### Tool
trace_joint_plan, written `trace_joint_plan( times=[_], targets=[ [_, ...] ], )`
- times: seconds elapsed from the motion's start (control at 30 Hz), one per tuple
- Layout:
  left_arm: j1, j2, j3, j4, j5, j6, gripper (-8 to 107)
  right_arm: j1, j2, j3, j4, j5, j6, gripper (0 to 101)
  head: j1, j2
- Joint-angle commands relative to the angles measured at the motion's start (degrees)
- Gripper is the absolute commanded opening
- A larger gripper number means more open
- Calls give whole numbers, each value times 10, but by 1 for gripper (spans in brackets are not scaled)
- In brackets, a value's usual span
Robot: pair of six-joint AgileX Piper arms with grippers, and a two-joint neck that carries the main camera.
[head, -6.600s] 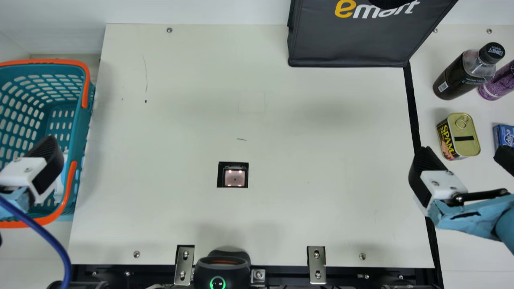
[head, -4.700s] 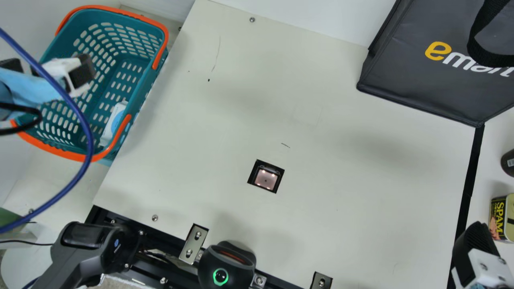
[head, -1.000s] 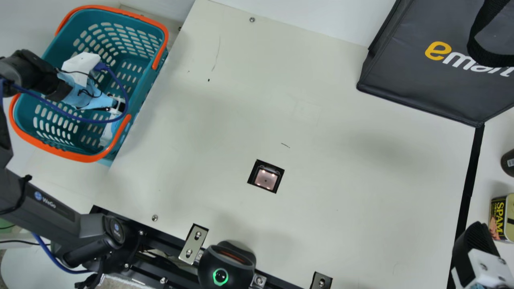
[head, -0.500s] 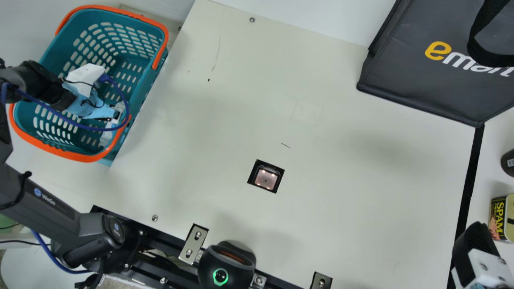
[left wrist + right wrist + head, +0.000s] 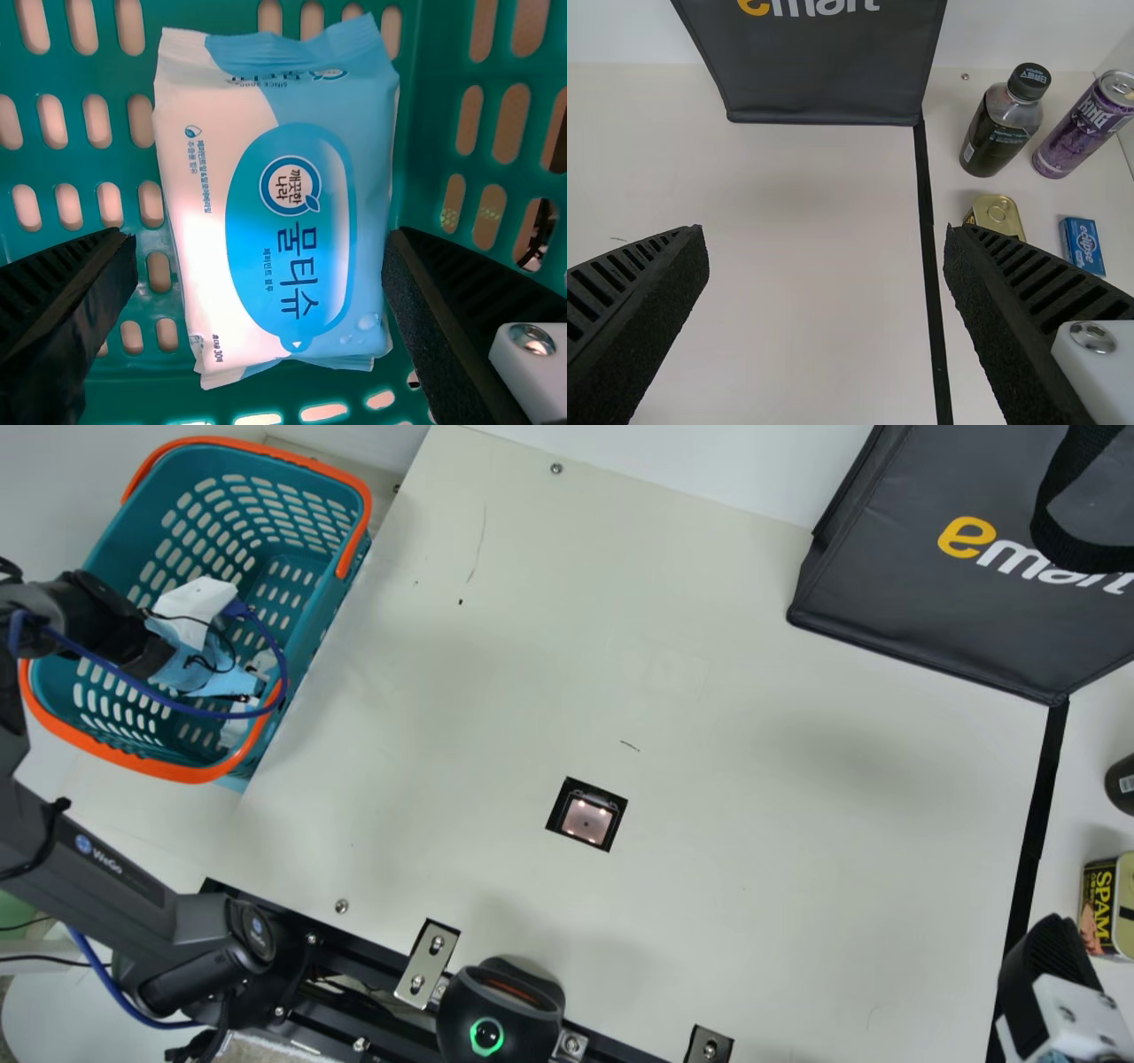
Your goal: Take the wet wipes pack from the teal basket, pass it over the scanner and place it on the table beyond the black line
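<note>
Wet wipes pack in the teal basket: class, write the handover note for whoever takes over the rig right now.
Left tool: open, down in the basket, pack between its fingers, not gripped.
Right tool: open and holding nothing, near the black line.
Pack: in the teal basket.
Done: left tool brought to the pack.
Left: grip, lift, pass over the scanner, place beyond the line.

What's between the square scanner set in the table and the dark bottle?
In the main view, cream tabletop, then the black line, lie between the scanner and the bottle.
</note>
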Motion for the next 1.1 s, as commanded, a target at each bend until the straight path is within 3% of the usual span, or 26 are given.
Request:
trace_joint_plan(
  times=[0.0, 0.57, 1.07],
  targets=[
    [1, 1, 2, 4, -5, -1, 90, 0, 0, 0, 0, 0, 0, 95, -17, 2],
    [-3, 4, 11, 33, -65, -40, 90, 0, 0, 0, 0, 0, 0, 95, -17, 2],
    [4, -16, 12, 2, -31, 3, 90, 0, 0, 0, 0, 0, 0, 95, -17, 2]
  ],
)
